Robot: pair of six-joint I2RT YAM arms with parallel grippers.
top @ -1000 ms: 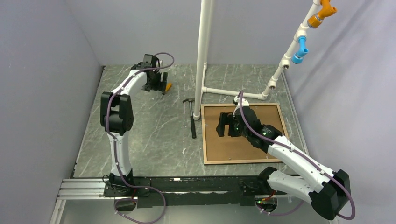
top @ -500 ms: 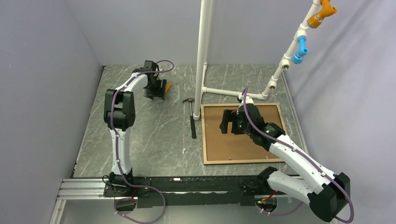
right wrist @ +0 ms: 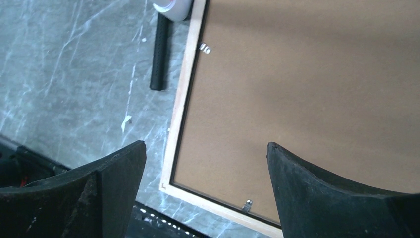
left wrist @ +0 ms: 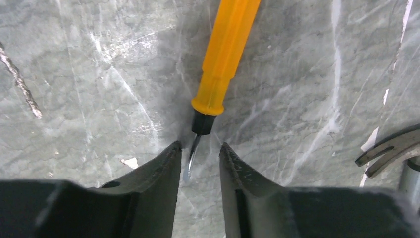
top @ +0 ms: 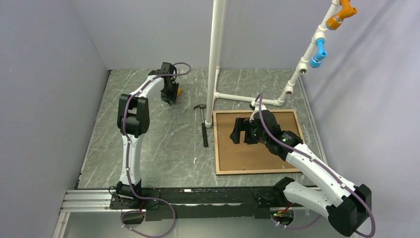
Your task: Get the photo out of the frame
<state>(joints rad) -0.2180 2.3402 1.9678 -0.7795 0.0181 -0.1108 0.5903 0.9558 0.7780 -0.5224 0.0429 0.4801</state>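
Observation:
The frame [top: 216, 148] lies face down at the right of the table, showing a pale rim [right wrist: 181, 109]. Inside it the photo shows only its brown back board [top: 242, 156] [right wrist: 297, 74]; the print side is hidden. Small metal clips [right wrist: 247, 204] sit on the inner edge. My right gripper [top: 238, 131] [right wrist: 205, 146] hovers over the board's left half, wide open and holding nothing. My left gripper [top: 171, 96] [left wrist: 200, 146] is at the far left-centre, jaws part closed either side of the metal blade [left wrist: 190, 158] of an orange-handled screwdriver [left wrist: 225, 54], with a gap showing.
A black-handled hammer [top: 204, 124] [right wrist: 159, 54] lies just left of the frame. A white pipe stand [top: 215, 54] rises at the frame's far left corner, its base pipe running along the frame's far edge. Grey walls enclose the marble table [top: 148, 144].
My left gripper has moved right and down onto the screwdriver, and its jaws have narrowed around the blade. The right gripper shifted slightly over the board and stayed wide open.

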